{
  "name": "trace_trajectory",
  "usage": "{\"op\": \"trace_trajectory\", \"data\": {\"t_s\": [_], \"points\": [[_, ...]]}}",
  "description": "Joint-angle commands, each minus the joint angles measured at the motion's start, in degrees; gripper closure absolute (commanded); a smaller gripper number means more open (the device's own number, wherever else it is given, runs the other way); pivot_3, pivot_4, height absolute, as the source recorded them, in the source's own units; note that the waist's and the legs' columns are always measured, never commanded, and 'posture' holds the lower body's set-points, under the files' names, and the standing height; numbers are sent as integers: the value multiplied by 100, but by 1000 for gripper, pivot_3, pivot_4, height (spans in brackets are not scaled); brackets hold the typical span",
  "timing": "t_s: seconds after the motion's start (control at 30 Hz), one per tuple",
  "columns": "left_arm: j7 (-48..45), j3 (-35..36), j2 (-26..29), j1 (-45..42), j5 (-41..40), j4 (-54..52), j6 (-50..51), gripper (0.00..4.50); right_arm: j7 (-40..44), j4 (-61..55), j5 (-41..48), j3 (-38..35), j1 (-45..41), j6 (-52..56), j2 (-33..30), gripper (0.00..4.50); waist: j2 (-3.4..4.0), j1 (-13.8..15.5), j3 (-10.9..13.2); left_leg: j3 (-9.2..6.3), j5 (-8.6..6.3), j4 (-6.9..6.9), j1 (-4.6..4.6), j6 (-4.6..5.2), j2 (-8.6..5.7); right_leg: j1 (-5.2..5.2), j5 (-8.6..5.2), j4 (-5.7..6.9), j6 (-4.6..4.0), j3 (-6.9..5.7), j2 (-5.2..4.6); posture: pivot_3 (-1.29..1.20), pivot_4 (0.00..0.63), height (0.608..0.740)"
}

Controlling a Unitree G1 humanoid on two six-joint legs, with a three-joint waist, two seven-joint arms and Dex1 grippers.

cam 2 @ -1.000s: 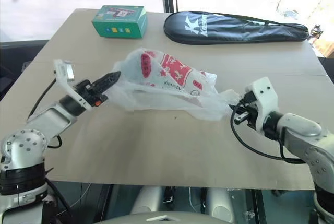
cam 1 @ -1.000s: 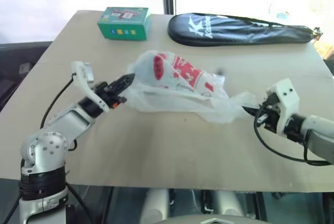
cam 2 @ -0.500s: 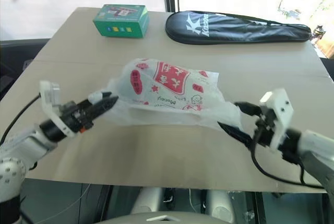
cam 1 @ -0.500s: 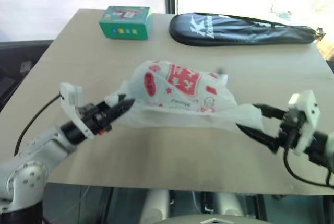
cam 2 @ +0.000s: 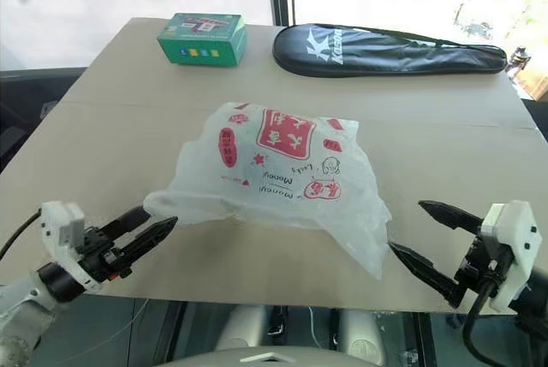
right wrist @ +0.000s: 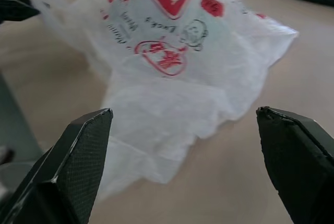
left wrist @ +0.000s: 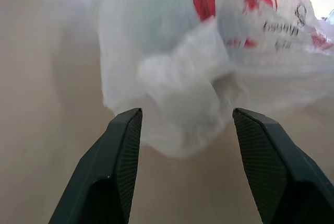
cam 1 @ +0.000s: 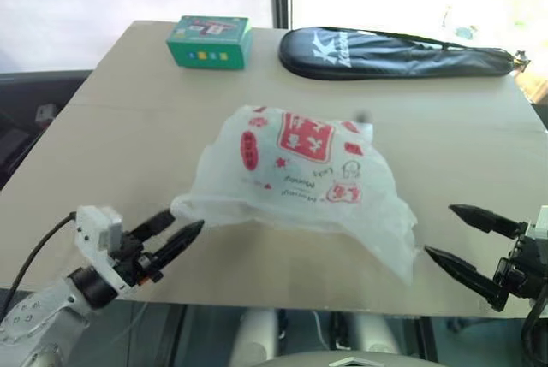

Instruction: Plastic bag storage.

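Since the earlier frames, both grippers have been drawn back toward the lower edge of the head views and have let go of the plastic bag (cam 2: 278, 180), which was stretched between them before and is now left slumped on the table (cam 2: 120, 97). At the lower left of the frame the left gripper (cam 2: 152, 224) is seen with its two black fingers parted, their tips just beside the bag's left corner; in the left wrist view that bunched corner (left wrist: 182, 93) lies between and just ahead of the parted fingers (left wrist: 122, 151), and contact cannot be judged. At the lower right the right gripper (cam 2: 419, 234) is held with its jaws spread wide and nothing between them, the lower fingertip just beside the bag's drooping right edge; in the right wrist view the bag is seen ahead of the wide-spread fingers (right wrist: 86, 153). The bag itself is placed in the middle of the frame, its red pictures and lettering turned upward, its lower right edge hanging close to the near table edge. At the upper left of the frame a green box (cam 2: 202, 38) is set near the far edge, and at the upper right a long black racket cover (cam 2: 385, 49) is laid along the same edge; both are well apart from the bag and nothing is found between the grippers and it.
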Motion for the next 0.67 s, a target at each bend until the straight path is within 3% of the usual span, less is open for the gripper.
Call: {"op": "trace_trajectory", "data": {"t_s": [0.03,0.23,0.37,0.67], "points": [[-729,213,-201,32,95,450,-996,1613,-96,372,217,62,-130,-359,338,41,7,0,-4,0,-1,-2,-3,1,0,-2,0,-4,0,-1,0,0,150,740],[-886,245,-534,187,525,1174,-1903,1613,566,820,-825,372,202,-1883,763,41,33,6,-19,0,-4,-7,-8,6,-2,-7,-1,-7,-1,-4,-5,0,150,740],[-1522,296,-496,441,706,2055,-2647,1613,1066,1330,-923,201,465,-2730,896,41,38,-10,-27,2,-8,-8,-7,13,-3,-7,-2,-9,2,-5,-3,0,150,740],[-1512,395,-263,65,665,2972,-2950,1613,1287,1709,-978,374,807,-3316,917,41,44,-7,-40,-1,-10,-8,-6,12,-2,-8,-15,-9,22,-3,-18,0,150,740]]}}
